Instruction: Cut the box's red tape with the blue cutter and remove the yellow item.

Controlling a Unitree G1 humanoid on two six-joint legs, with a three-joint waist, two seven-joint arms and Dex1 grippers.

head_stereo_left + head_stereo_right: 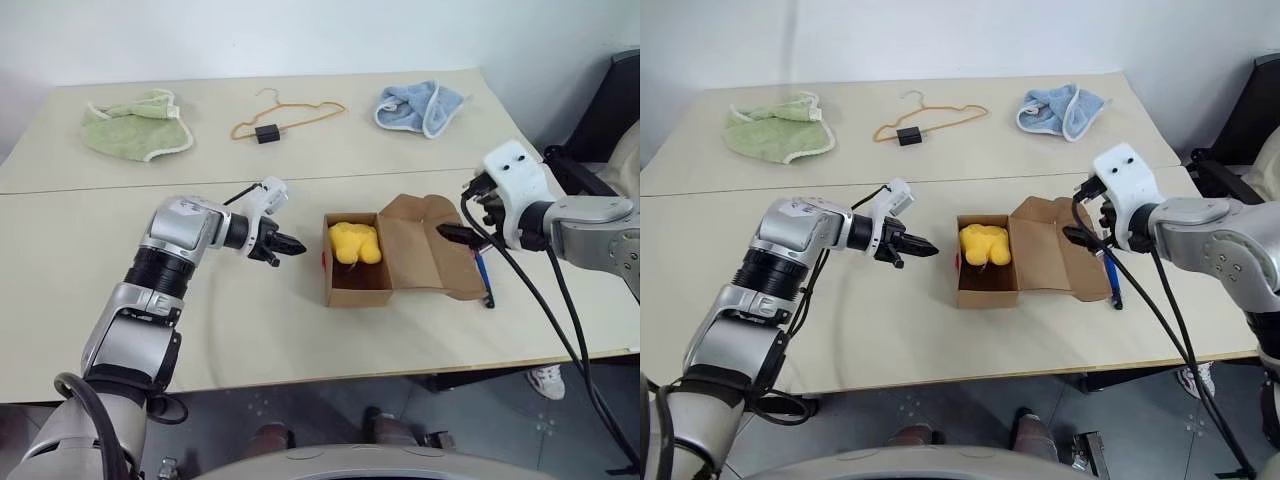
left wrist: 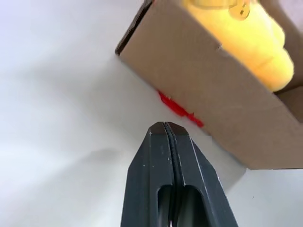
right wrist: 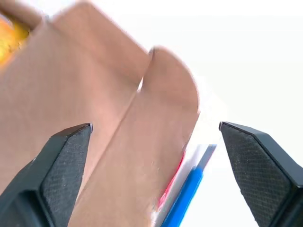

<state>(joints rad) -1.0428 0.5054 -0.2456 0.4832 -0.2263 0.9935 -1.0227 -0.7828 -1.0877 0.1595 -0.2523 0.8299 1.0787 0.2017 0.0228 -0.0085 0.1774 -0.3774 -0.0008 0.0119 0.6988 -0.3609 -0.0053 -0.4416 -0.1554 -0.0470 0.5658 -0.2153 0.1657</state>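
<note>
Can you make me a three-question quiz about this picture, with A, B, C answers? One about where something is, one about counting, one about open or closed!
1. Where is the yellow item?
A. Inside the box
B. On the green cloth
C. In a gripper

2. How many cloths lie at the far side of the table?
A. One
B. Two
C. Four

3. How is the box?
A. Taped shut
B. Open, lid folded back
C. Upside down

Answers:
1. A, the yellow item sits between the box walls, touched by neither the shut left gripper nor the open right gripper.
2. B, a green cloth and a blue cloth lie there, with an orange hanger between them.
3. B, the lid is swung out to the side, next to the blue cutter.
</note>
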